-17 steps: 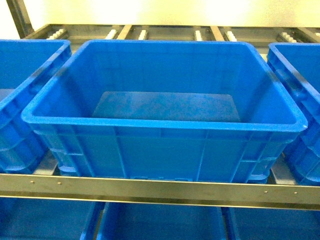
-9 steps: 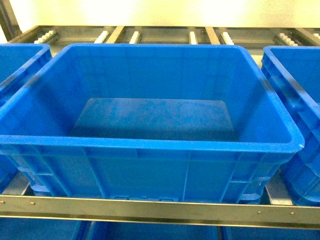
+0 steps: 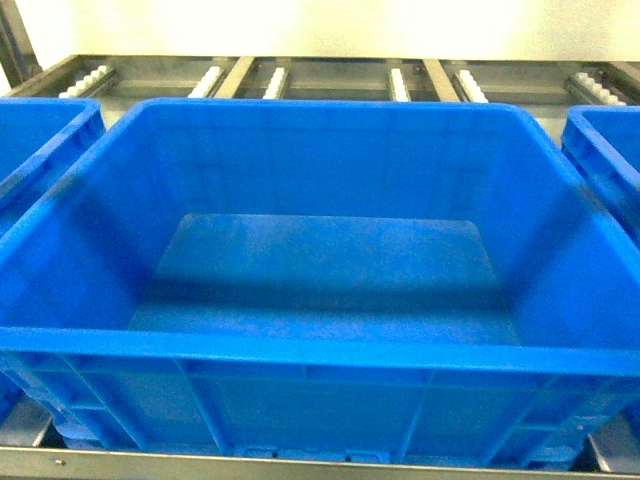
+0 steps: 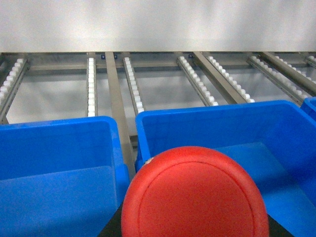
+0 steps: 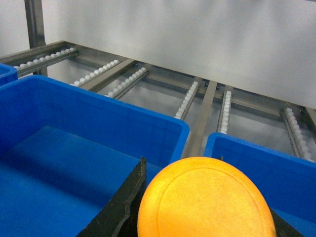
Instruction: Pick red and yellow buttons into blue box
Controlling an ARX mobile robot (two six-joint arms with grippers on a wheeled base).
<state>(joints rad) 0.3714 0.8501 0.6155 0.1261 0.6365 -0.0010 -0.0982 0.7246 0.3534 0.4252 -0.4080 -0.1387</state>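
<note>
I am holding the red button [image 4: 195,195] in my left pincer and the yellow button [image 5: 205,200] in my right: small, rigid, slick-capped, best clamped by their bodies, hovering near the empty blue box [image 3: 320,355].

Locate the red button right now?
Left wrist view only, bottom centre: the red button fills the foreground at the left gripper, in front of the blue box. Absent from head view.

No readable text, labels, numbers or signs — none in any view
</note>
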